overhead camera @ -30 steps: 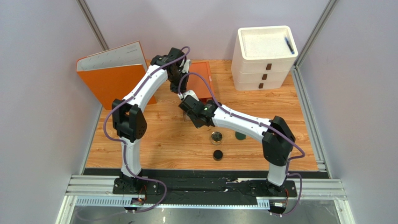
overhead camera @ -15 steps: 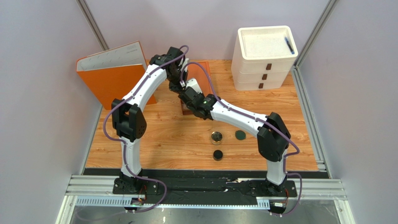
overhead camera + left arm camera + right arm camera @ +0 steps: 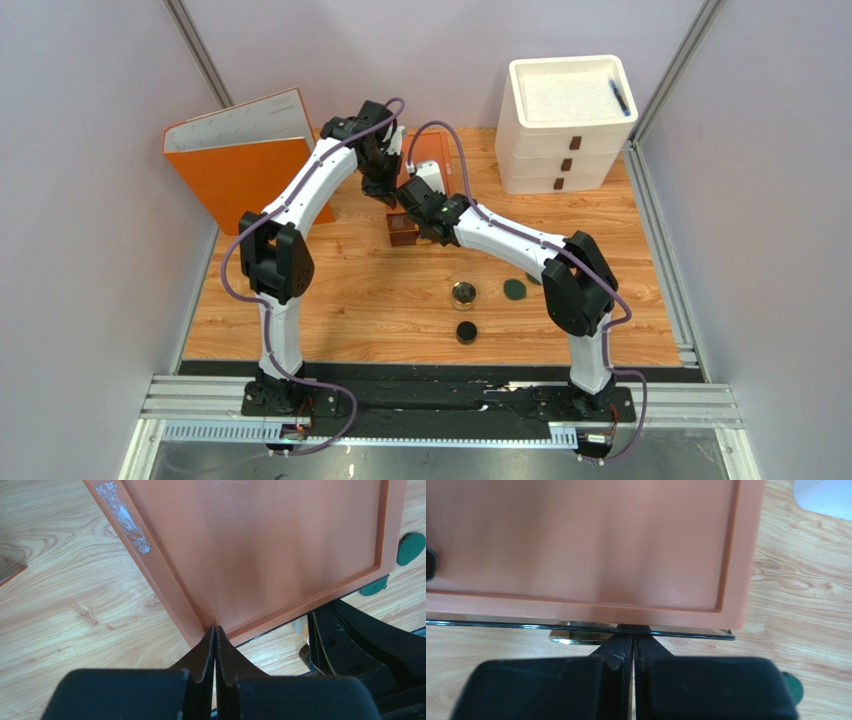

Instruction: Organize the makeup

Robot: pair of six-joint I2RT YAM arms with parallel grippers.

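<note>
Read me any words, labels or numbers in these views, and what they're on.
None can be read.
The orange tray bears only a whitish scuffed patch, no letters.
The orange folder has faint marks on its white edge, too small to read.
The white drawers show no label.

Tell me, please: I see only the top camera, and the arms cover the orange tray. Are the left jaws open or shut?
Observer: Shut. In the left wrist view the left jaws meet at a corner of the orange tray.
Operator: And the right jaws?
Observer: Shut too, with their tips against one edge of the tray. I cannot tell whether they pinch it.
Operator: Is anything under the tray?
Observer: Yes, a thin dark glossy sheet shows just below that edge.
</note>
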